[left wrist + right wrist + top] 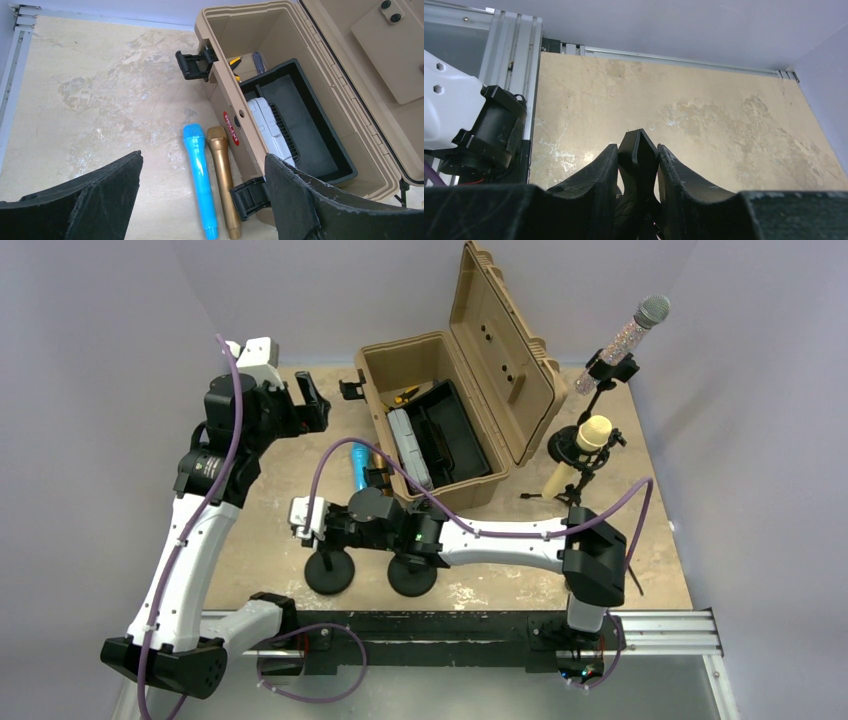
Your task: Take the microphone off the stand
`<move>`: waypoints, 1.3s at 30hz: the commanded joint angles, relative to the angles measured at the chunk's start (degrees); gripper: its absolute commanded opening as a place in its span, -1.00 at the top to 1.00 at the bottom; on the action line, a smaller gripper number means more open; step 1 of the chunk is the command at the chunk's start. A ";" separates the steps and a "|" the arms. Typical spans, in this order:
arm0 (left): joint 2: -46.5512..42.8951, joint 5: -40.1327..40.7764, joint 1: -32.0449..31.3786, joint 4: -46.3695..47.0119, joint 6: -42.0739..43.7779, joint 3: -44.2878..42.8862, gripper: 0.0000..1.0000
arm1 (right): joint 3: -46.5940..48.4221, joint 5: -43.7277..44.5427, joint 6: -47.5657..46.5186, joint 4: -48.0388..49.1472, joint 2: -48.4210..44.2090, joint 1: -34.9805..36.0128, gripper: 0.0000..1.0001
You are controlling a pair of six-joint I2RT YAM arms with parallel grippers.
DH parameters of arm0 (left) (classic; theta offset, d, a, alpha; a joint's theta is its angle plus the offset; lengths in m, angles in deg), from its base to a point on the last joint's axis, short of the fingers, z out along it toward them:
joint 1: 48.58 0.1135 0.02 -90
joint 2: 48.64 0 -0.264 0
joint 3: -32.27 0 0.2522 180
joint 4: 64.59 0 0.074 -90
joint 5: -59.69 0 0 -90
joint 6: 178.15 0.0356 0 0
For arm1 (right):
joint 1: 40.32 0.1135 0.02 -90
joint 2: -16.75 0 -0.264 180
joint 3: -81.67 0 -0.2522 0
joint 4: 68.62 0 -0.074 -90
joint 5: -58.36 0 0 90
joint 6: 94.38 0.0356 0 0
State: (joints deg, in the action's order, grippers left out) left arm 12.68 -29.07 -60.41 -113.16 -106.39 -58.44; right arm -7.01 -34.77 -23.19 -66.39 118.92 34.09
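Your right hand reaches left across the beige desk, pinching a black plastic stand clip; left hand raised, spread wide.

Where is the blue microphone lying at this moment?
In the left wrist view, the blue microphone lies flat on the table beside the gold microphone, which lies between it and the open tan case.
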 commanded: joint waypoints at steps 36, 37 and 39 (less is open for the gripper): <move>-1.01 15.59 -0.26 0.83 -4.61 0.07 -0.83 | 2.44 7.40 6.15 7.96 -3.87 -0.38 1.00; -1.29 17.93 -0.09 0.28 -5.33 -0.16 -0.85 | 3.54 8.00 6.04 8.21 -2.58 -0.40 1.00; -1.77 22.10 0.17 -0.51 -6.57 -0.39 -0.92 | 5.99 9.93 5.62 7.47 -0.37 -0.67 1.00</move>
State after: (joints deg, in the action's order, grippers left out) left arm 13.22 -18.49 -60.63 -113.70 -109.34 -58.44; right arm -7.69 -28.61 -17.24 -67.11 116.96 33.87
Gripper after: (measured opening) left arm 0.932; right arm 0.204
